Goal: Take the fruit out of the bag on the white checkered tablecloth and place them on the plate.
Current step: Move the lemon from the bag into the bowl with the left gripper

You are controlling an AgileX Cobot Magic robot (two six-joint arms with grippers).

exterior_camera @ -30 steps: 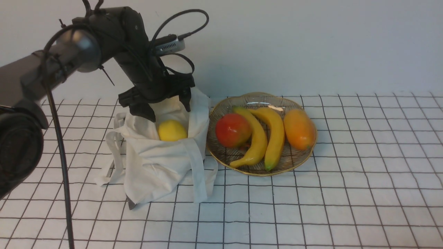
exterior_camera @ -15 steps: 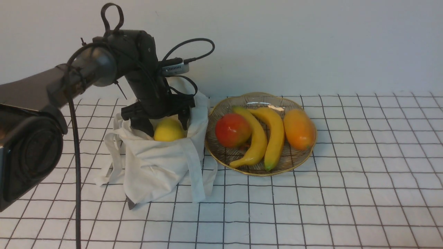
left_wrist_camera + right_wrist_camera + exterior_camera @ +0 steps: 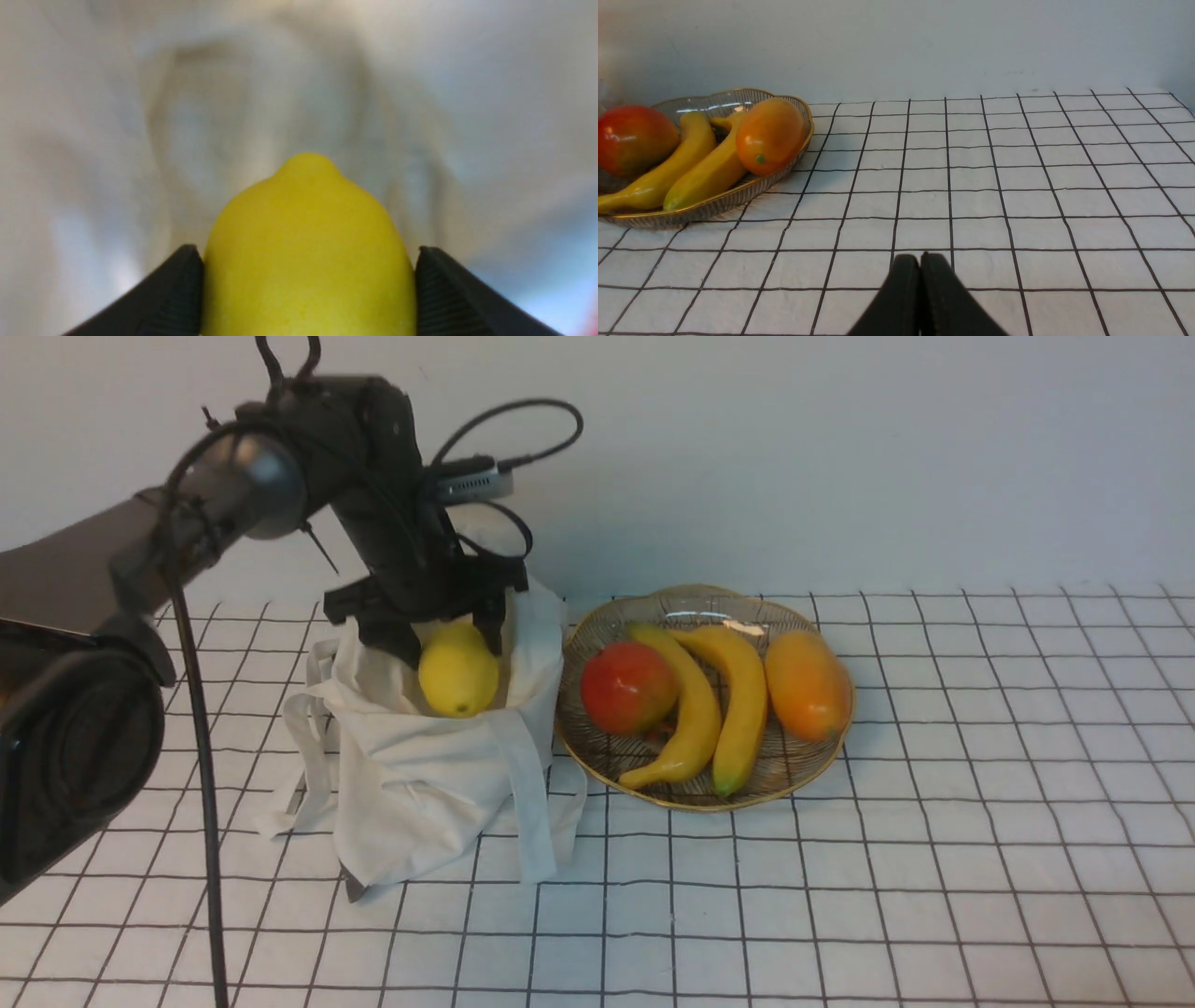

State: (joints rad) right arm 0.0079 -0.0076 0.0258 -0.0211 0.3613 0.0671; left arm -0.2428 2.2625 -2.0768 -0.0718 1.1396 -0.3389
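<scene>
White bag (image 3: 420, 793): lemon (image 3: 457, 672) at its mouth gripped by L hand (image 3: 446, 637); plate (image 3: 803, 761) w/ bananas (image 3: 742, 700), mango (image 3: 808, 683), red fruit (image 3: 628, 687).

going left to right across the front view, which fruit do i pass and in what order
lemon → red fruit → left banana → right banana → orange mango
</scene>
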